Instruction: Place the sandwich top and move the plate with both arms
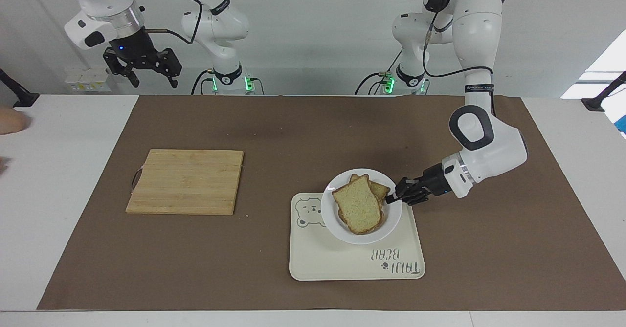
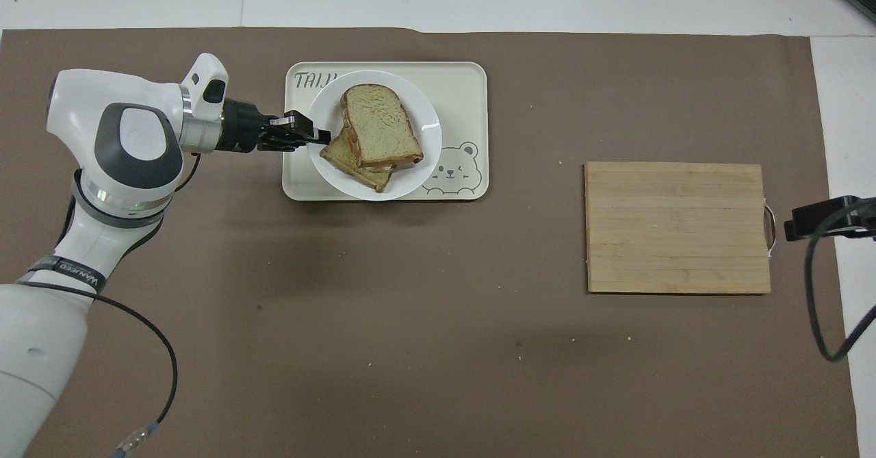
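The small round white plate [image 1: 386, 219] [image 2: 428, 153] is over the cream bear tray [image 1: 352, 261] [image 2: 465, 88], held at its rim. The sandwich top [image 1: 358, 207] [image 2: 380, 126], a pale slice with a brown crust, lies on a darker slice on that plate. My left gripper [image 1: 391, 199] [image 2: 313, 133] is shut on the plate's rim at the side toward the left arm's end of the table. My right gripper [image 1: 142, 70] hangs open high above the right arm's end of the table, where that arm waits; only a dark part of it [image 2: 818, 217] shows in the overhead view.
A wooden cutting board [image 1: 186, 181] [image 2: 677, 227] lies on the brown mat [image 1: 489, 249] toward the right arm's end. The tray lies in the mat's middle, farther from the robots than the board. A hand [image 1: 10, 121] shows at the table's edge.
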{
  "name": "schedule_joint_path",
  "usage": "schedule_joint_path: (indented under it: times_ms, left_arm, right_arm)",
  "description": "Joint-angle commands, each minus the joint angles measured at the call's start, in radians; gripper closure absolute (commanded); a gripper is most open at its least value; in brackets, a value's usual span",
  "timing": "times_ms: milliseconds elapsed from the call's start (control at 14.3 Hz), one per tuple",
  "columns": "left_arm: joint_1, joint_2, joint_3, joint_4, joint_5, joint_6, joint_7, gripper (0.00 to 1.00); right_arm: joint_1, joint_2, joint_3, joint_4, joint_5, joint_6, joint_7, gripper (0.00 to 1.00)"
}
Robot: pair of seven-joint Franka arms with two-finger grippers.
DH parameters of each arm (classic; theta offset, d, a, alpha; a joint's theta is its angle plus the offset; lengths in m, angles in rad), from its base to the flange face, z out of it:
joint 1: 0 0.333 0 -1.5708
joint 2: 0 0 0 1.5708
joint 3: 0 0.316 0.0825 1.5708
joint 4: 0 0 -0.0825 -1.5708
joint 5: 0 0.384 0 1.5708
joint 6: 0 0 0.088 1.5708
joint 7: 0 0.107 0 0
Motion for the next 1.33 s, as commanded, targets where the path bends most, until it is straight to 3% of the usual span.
schedule_joint_path:
  times_ms: [0,279,349,419,489,698,838,978,1187,1257]
  left_arm:
    - [-0.022,0.097,0.005,0.098,-0.013,0.045,-0.008,1.00]
    - [-0.065,0.116,0.004,0.061,-0.019,0.156,0.066,1.00]
    - [-0.065,0.116,0.004,0.055,-0.018,0.151,0.069,0.81]
    - [-0.059,0.113,0.005,0.055,-0.010,0.134,0.072,0.16]
    - [-0.053,0.111,0.007,0.055,-0.010,0.110,0.075,0.00]
    - [-0.022,0.020,0.025,0.020,0.011,0.070,0.051,0.00]
    - [-0.030,-0.074,0.086,-0.016,0.178,0.067,-0.007,0.00]
    - [-0.022,-0.117,0.094,-0.013,0.356,0.035,-0.101,0.00]
    - [-0.022,-0.157,0.099,-0.004,0.494,-0.043,-0.196,0.00]
    - [-0.029,-0.181,0.100,-0.007,0.601,-0.085,-0.207,0.00]
  right_arm:
    - [-0.017,-0.009,0.004,-0.020,0.023,0.052,-0.020,0.00]
    - [-0.014,-0.011,0.004,-0.018,0.022,0.060,-0.021,0.00]
    - [-0.014,-0.009,0.004,-0.018,0.022,0.060,-0.021,0.00]
    - [-0.014,-0.009,0.004,-0.018,0.022,0.060,-0.019,0.00]
    - [-0.014,-0.009,0.004,-0.018,0.022,0.060,-0.020,0.00]
    - [-0.016,-0.011,0.004,-0.021,0.023,0.071,-0.019,0.00]
    - [-0.016,-0.006,0.004,-0.017,0.023,0.082,-0.019,0.00]
    - [-0.016,-0.006,0.004,-0.017,0.022,0.080,-0.019,0.00]
    - [-0.014,-0.006,0.005,-0.017,0.022,0.078,-0.020,0.00]
    - [-0.014,-0.006,0.006,-0.017,0.022,0.078,-0.021,0.00]
